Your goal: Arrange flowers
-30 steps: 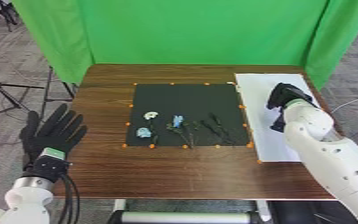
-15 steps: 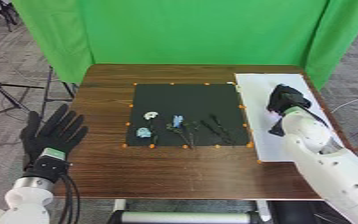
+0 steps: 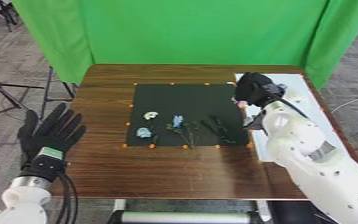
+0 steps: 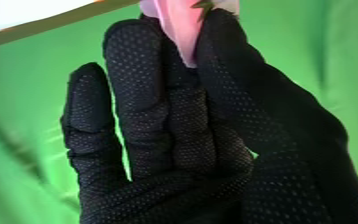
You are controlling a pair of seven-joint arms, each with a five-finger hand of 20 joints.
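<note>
My right hand [image 3: 252,89] pinches a pink flower [image 4: 177,22] by the mat [image 3: 184,97]. My left hand [image 3: 47,134] is wide. A white flower [image 3: 151,115], two blue flowers [image 3: 143,132] and dark stems [image 3: 218,129] lie on the mat. I'm partway, I think; the pink flower needs a spot.

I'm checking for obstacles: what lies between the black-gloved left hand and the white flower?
Brown wooden table, then black mat edged with orange dots, in the head view.
</note>
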